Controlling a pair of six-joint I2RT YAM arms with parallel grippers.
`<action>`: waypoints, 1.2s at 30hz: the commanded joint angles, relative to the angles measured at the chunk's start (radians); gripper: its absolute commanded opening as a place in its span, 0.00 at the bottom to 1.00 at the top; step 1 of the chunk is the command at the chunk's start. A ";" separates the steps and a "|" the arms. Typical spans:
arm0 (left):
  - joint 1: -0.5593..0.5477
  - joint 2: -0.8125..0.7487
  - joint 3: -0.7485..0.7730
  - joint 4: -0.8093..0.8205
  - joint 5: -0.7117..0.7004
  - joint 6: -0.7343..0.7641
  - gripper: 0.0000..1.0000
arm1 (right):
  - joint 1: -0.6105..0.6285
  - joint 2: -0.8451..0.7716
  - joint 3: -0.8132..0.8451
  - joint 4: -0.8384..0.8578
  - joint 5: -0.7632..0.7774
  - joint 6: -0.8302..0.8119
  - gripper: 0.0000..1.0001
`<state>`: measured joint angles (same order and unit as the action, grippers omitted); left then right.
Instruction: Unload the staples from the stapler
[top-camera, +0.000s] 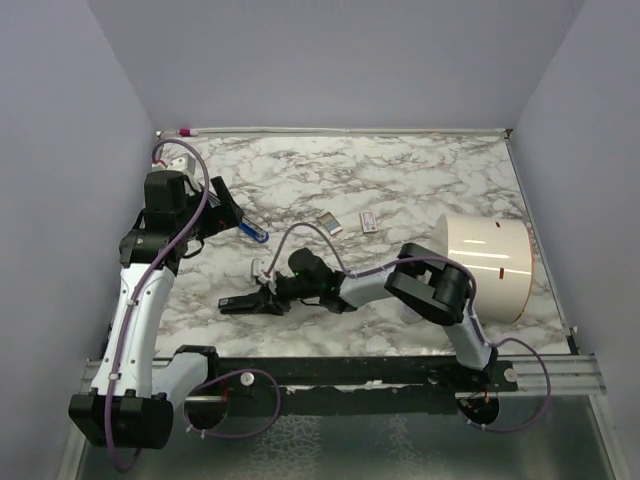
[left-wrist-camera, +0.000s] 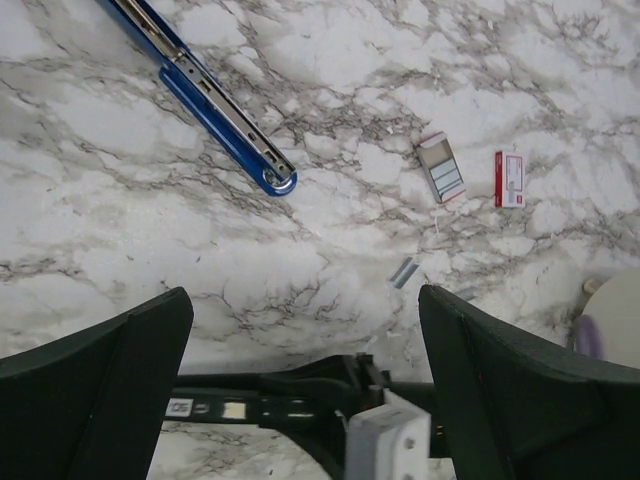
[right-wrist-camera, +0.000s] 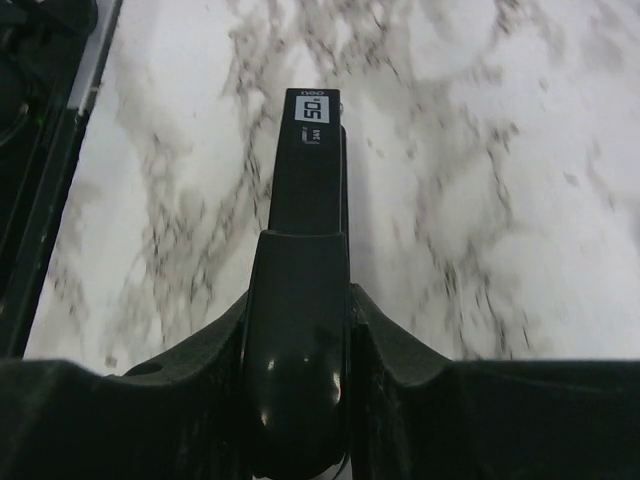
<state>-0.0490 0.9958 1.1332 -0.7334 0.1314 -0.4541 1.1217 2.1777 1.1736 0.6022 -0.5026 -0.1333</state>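
Note:
The black stapler (top-camera: 245, 304) lies low over the marble table (top-camera: 400, 180) near the front, with a white label at its far end (right-wrist-camera: 312, 108). My right gripper (top-camera: 273, 296) is shut on its rounded rear end (right-wrist-camera: 298, 380). A blue-trimmed metal rail (left-wrist-camera: 225, 115) lies apart, further back on the left (top-camera: 252, 232). A short silvery strip of staples (left-wrist-camera: 404, 272) lies loose on the marble. My left gripper (left-wrist-camera: 305, 295) is open and empty, held above the table with the stapler (left-wrist-camera: 270, 410) in view below it. In the top view the left gripper (top-camera: 205, 222) is beside the blue rail.
A small open box (left-wrist-camera: 441, 168) and a flat white box with red print (left-wrist-camera: 509, 180) lie mid-table, also in the top view (top-camera: 330, 224) (top-camera: 368, 221). A big white cylinder tub (top-camera: 490, 265) lies at the right. Purple walls close in on three sides.

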 joint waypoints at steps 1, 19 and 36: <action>-0.028 0.028 -0.075 0.101 0.131 0.029 0.99 | -0.036 -0.199 -0.287 0.123 0.087 0.060 0.07; -0.472 0.091 -0.306 0.378 0.067 0.217 0.99 | -0.147 -0.881 -0.807 0.041 0.175 0.037 0.96; -0.901 0.208 -0.385 0.344 0.177 0.887 0.57 | -0.149 -1.676 -0.991 -0.174 0.227 -0.018 0.99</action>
<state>-0.8833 1.0821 0.7208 -0.3687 0.3325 0.2756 0.9749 0.5591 0.2020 0.4671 -0.3031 -0.1539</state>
